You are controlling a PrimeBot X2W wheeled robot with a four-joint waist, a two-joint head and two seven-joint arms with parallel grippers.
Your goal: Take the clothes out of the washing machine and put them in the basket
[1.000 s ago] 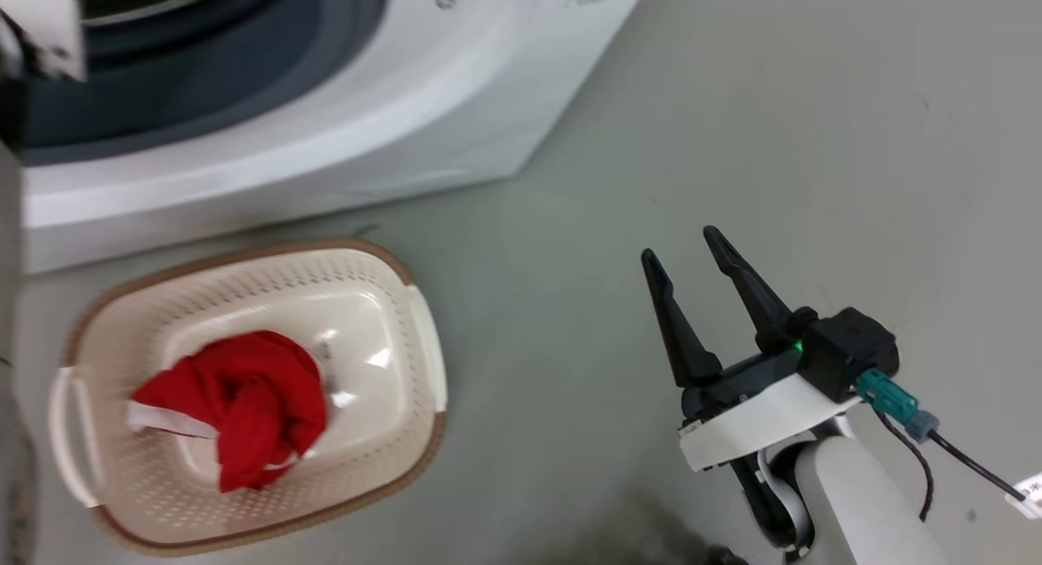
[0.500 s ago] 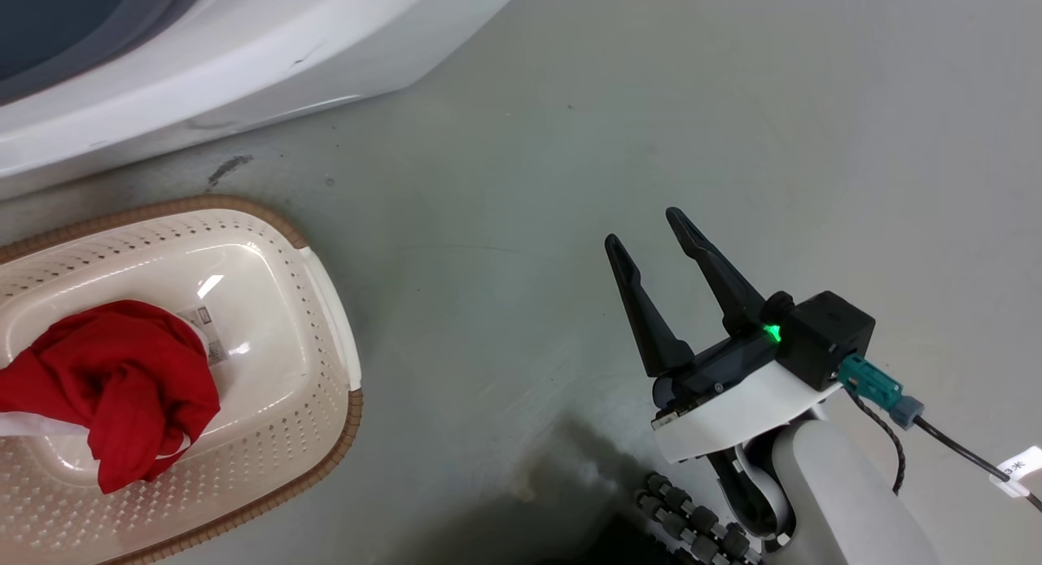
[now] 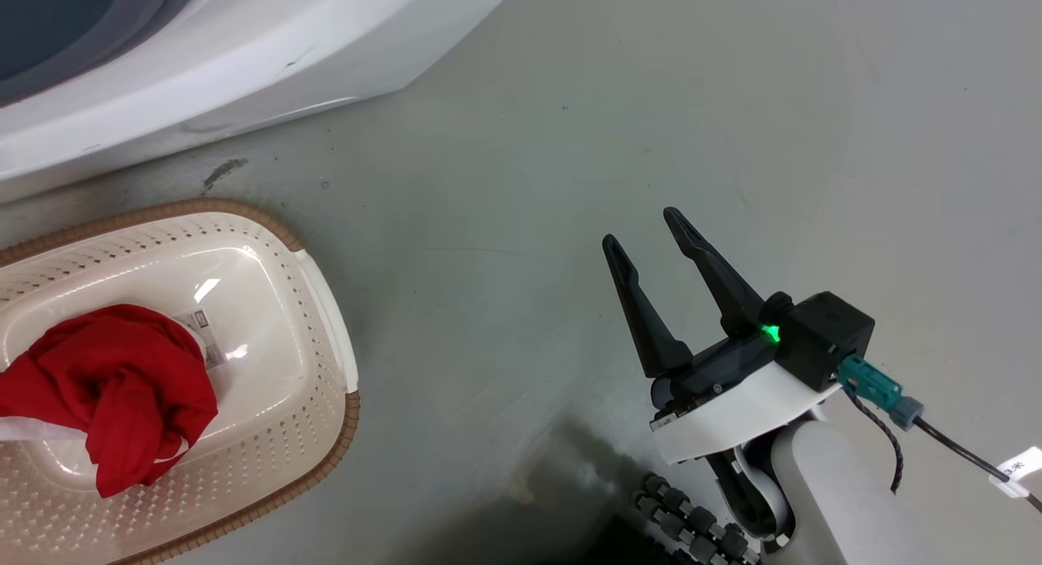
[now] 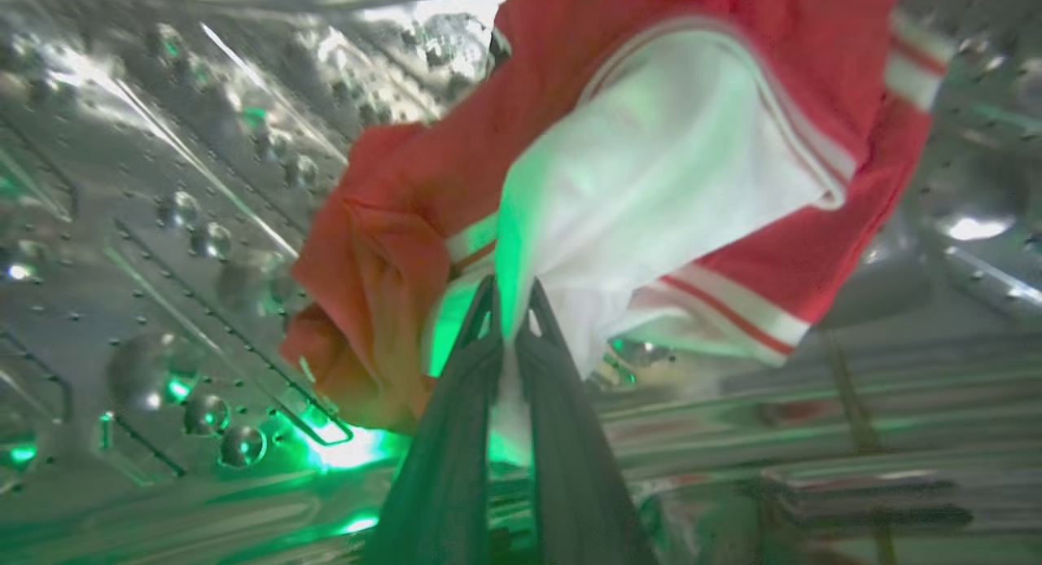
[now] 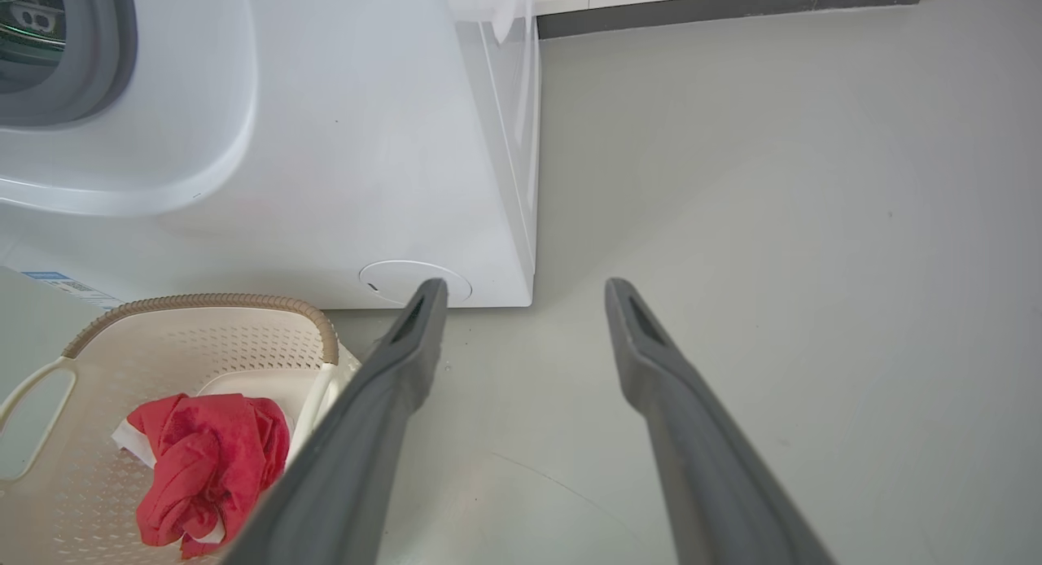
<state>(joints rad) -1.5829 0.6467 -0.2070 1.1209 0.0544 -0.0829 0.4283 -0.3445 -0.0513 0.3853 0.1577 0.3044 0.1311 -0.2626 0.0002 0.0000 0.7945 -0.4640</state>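
One crumpled red garment (image 3: 114,394) lies in the cream basket (image 3: 321,304) on the floor at the left, also seen in the right wrist view as the red garment (image 5: 207,459) in the basket (image 5: 244,304). The white washing machine (image 3: 244,60) stands behind the basket. Inside its shiny perforated drum (image 4: 163,223), my left gripper (image 4: 511,308) is shut on the white part of a second red garment with white stripes (image 4: 651,158), which hangs from the fingertips. My right gripper (image 3: 647,227) hovers open over bare floor, right of the basket, holding nothing.
Grey floor (image 3: 733,101) stretches right of the machine. A dark skirting strip (image 5: 733,3) runs along the far wall. My base's black rollers (image 3: 692,524) show at the bottom, and a cable with a teal plug (image 3: 875,386) trails from the right wrist.
The head camera has swung right and down, shifting the basket and machine left in the picture. The right gripper stays open in the same pose.
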